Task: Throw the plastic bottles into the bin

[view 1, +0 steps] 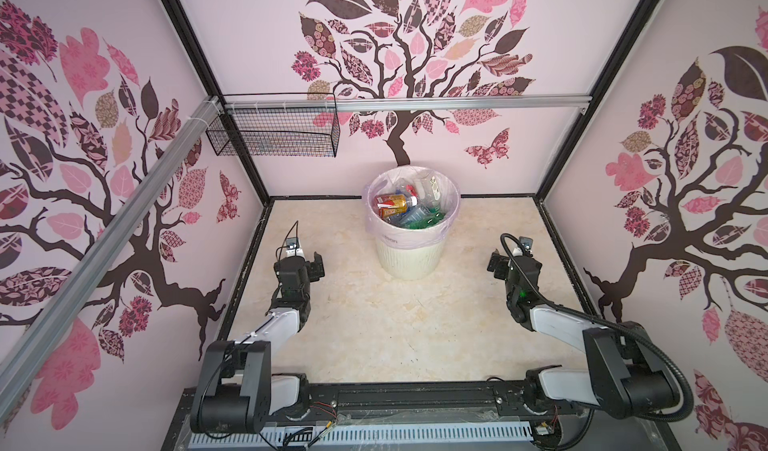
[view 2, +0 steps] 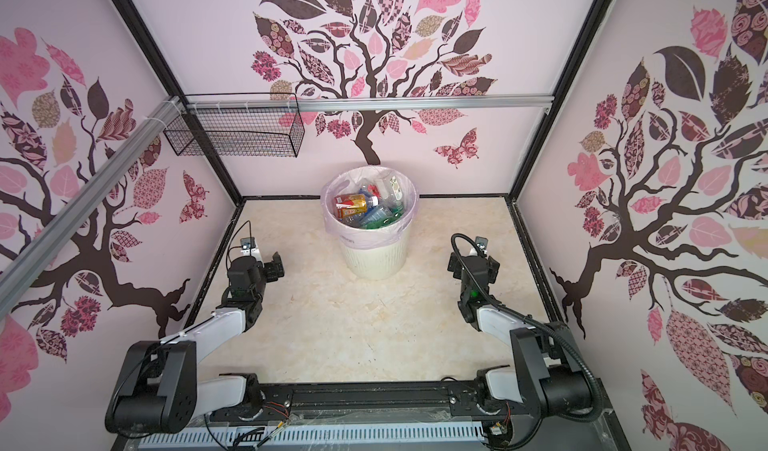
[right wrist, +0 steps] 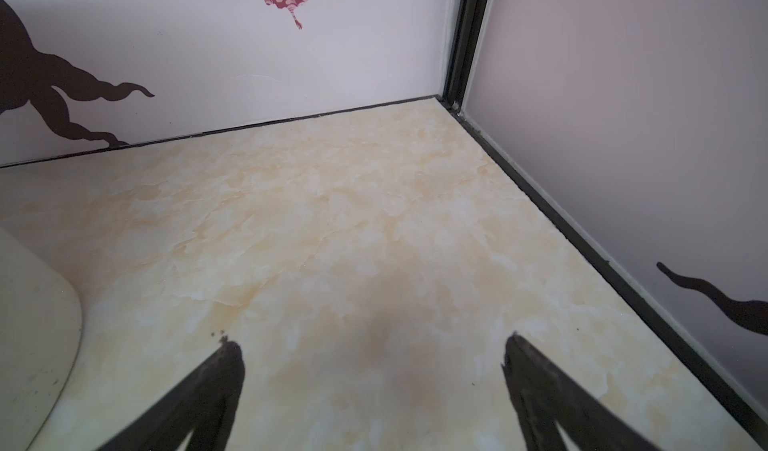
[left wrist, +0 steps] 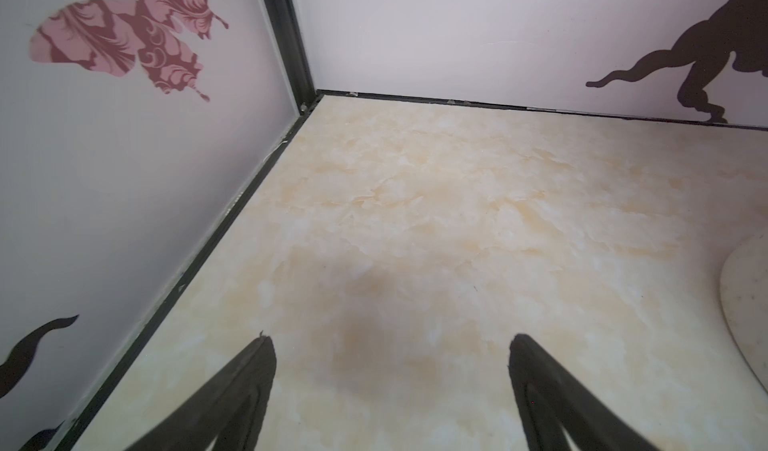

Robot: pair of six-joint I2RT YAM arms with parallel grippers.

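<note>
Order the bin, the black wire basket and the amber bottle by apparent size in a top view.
1. Bin and wire basket: similar extent; the basket hangs nearer the camera, so unranked.
2. Amber bottle, clearly smallest.

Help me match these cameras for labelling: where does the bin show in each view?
Top view: bin stands at the back, just right of centre.
Top view: bin at the back, just left of centre.
Left wrist: only a sliver of its cream wall at the frame edge.
Right wrist: likewise a cream sliver at the edge.
Shared landmark: tree trunk decal behind it; its roots show in both wrist views.
</note>
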